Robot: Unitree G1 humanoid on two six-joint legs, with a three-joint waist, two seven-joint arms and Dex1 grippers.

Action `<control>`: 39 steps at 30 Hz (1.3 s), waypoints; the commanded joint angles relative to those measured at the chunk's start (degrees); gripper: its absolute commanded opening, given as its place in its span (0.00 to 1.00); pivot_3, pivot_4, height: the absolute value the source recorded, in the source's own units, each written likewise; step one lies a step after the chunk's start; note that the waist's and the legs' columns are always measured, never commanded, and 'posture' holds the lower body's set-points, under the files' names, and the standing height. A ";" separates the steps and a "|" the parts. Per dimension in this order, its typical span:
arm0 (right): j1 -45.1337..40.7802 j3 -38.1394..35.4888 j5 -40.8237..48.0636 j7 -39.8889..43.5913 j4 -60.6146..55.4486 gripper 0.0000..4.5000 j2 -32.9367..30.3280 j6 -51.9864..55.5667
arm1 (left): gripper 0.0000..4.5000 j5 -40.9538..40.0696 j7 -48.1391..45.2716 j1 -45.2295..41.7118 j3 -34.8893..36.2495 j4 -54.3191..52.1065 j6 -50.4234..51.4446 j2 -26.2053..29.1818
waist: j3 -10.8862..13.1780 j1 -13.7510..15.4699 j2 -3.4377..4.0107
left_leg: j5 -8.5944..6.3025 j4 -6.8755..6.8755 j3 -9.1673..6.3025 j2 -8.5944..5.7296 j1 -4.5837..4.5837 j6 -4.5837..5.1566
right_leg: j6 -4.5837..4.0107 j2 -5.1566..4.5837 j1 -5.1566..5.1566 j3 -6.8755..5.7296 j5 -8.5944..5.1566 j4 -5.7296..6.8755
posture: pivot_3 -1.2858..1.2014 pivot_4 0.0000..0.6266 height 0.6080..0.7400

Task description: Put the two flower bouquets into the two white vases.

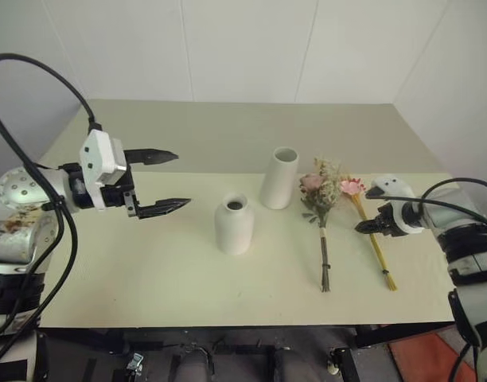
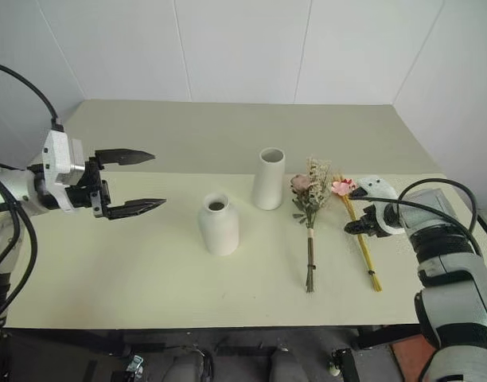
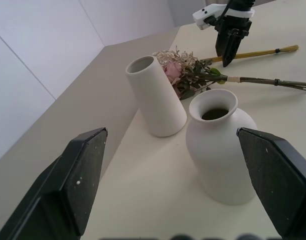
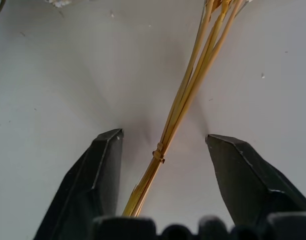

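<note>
Two white vases stand mid-table: the short bottle nearer the front edge, the tall one behind. Rose bunch and yellow bunch lie flat towards the right edge.

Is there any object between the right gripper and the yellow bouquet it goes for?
Nothing visible. The right gripper is down at the table with the stems of the slim yellow bouquet between its two fingers, a gap on each side. The fuller bouquet lies apart, beside it.
</note>
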 commanded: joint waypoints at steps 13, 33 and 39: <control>-5.11 -11.12 -3.79 -20.35 7.49 0.01 3.08 -8.71 | 1.00 2.14 1.62 0.28 3.76 0.68 -1.93 2.56 | 0.00 -0.05 0.01 | 0.01 0.02 0.02 0.00 0.03 0.00 | 0.01 0.01 0.01 0.02 0.05 0.03 | 0.52 0.24 1.00; -6.24 -33.04 22.21 -38.49 -22.13 0.01 30.28 -48.43 | 1.00 2.37 0.64 -0.54 3.94 3.03 -3.26 2.15 | 0.01 -1.35 0.04 | 0.03 -0.08 0.07 0.04 0.02 0.00 | 0.02 0.05 -0.09 0.18 0.09 0.14 | 0.52 0.24 1.00; -8.47 -30.22 22.19 -36.06 -21.63 0.01 33.75 -47.63 | 1.00 1.93 1.26 2.70 6.36 1.14 -2.32 3.07 | 0.02 -1.50 0.06 | 0.03 -0.10 0.10 0.07 0.02 0.00 | 0.01 0.06 -0.13 0.18 0.09 0.14 | 0.52 0.24 1.00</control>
